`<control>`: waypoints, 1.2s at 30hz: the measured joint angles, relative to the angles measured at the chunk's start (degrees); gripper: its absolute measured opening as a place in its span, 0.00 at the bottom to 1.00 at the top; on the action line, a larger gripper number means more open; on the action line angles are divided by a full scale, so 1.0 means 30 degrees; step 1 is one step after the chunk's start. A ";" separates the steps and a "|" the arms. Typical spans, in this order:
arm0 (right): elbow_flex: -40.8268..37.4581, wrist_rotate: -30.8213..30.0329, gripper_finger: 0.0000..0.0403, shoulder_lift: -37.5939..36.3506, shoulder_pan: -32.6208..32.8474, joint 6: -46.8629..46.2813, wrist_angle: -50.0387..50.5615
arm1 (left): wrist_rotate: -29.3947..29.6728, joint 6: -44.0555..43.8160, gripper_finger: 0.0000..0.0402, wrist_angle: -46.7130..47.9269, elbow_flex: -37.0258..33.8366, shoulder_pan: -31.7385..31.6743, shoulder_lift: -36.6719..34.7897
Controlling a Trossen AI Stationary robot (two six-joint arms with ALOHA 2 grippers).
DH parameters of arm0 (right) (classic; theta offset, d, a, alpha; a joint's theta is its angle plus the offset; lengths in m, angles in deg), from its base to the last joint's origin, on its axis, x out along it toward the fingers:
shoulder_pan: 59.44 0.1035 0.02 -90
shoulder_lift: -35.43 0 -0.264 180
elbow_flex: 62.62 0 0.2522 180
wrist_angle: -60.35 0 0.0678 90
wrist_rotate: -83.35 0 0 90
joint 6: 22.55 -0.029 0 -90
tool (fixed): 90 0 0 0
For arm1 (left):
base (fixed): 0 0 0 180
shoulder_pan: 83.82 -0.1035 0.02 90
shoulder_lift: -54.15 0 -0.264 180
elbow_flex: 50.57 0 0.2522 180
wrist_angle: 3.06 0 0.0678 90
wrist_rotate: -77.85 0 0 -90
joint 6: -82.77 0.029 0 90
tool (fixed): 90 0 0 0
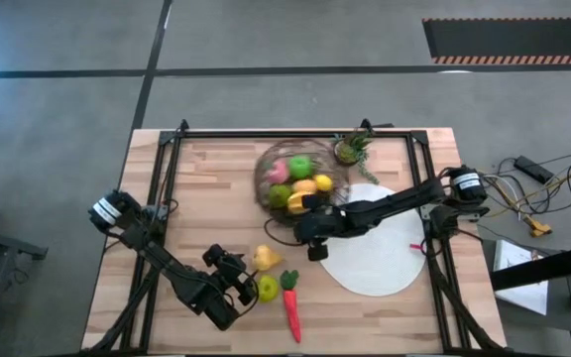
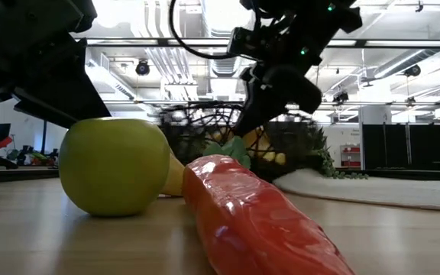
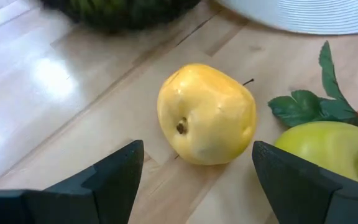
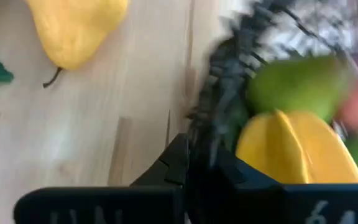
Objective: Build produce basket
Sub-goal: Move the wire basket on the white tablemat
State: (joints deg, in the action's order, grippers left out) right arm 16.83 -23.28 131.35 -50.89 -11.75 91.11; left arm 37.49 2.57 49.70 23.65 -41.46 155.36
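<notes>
The dark woven wire basket stands at the table's far middle and holds green apples, pink fruit and yellow-orange pieces. My right gripper is shut on the basket's near rim. A yellow pear, a green apple and a red carrot-shaped piece lie on the wood near the front. My left gripper is open just left of them. In its wrist view the fingers stand apart, short of the pear, touching nothing. My right gripper pinches the basket's wire rim on its near side, the mesh wall running up from between the two fingers. The arm slants down from the table's right. The basket's underside is hidden, so whether it rests on the table cannot be told.
A flat white round plate lies right of the loose fruit, under my right arm. A small green potted plant stands beside the basket at the far edge. A dark frame runs along the table's edges.
</notes>
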 joint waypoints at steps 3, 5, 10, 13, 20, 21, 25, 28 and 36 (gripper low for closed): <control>0.0059 -0.0704 0.04 -0.0749 0.0619 -0.0985 0.1594 | -0.0035 -0.0007 0.71 -0.0065 -0.0007 0.0046 0.0000; 0.0149 -0.1130 0.04 -0.1415 0.1399 -0.1360 0.2509 | -0.0042 0.0005 0.71 -0.0149 -0.0007 0.0047 0.0000; 0.0197 -0.1915 0.03 -0.3074 0.3595 -0.3287 0.5243 | -0.0041 0.0007 0.71 -0.0165 -0.0007 0.0047 0.0000; 0.0189 -0.3485 0.03 -0.3758 0.5414 -0.4839 0.7218 | -0.0042 0.0015 0.71 -0.0178 -0.0007 0.0047 0.0000; 0.0169 -0.4812 0.03 -0.4894 0.9103 -0.8770 1.0503 | -0.0035 0.0036 0.71 -0.0178 -0.0037 0.0047 0.0000; 0.0168 -0.5084 0.03 -0.4987 0.9497 -0.8815 1.0404 | -0.0035 0.0036 0.71 -0.0186 -0.0051 0.0047 0.0000; 0.0197 -0.6713 0.03 -0.5388 1.0240 -0.8602 0.9849 | -0.0027 0.0036 0.71 -0.0183 -0.0134 0.0047 0.0000; 0.0189 -0.7955 0.03 -0.5515 0.9984 -0.7366 0.9004 | -0.0005 0.0036 0.71 -0.0186 -0.0161 0.0047 0.0000; 0.0679 -0.8435 0.03 -0.6235 0.9387 -0.2659 0.5591 | 0.0040 0.0029 0.71 -0.0193 -0.0226 0.0047 0.0000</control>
State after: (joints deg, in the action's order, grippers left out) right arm 18.87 -48.59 112.65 -22.73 -19.73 107.89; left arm 37.61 2.65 49.12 22.98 -41.32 155.36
